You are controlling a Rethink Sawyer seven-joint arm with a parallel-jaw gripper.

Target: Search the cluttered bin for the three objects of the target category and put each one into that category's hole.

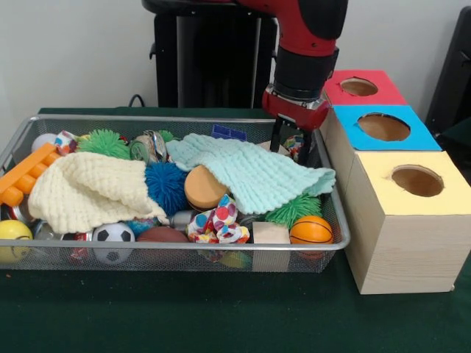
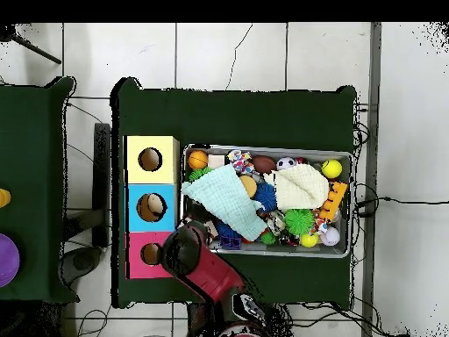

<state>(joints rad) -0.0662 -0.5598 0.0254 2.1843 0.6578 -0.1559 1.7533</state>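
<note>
The green-covered table (image 1: 184, 316) carries the wire-mesh bin (image 1: 221, 257) and, just beside its end, the pale wooden box (image 1: 401, 250) with three holes in a row, so each transfer from bin to hole is short. The yellow-surrounded hole (image 1: 417, 180) is the target; it sits at the camera-side end of the row in the front view, next to the blue-surrounded hole (image 1: 383, 126) and then the red-surrounded hole (image 1: 358, 87).

The red and black arm (image 1: 305, 44) descends into the far corner of the bin nearest the box. Its gripper (image 1: 288, 141) is low among the contents, behind the mint knitted cloth (image 1: 250, 173); the jaws are parted.

The mint cloth and the cream knitted cloth (image 1: 88, 191) drape over much of the clutter and probably hide items.

One polka-dot fabric bundle (image 1: 218, 223) lies exposed near the front rim, between the brown football (image 1: 162, 235) and the small basketball (image 1: 310, 230). A dotted object (image 1: 65, 141) at the far opposite corner may be a second bundle. A third may be showing between the gripper's fingers.
</note>
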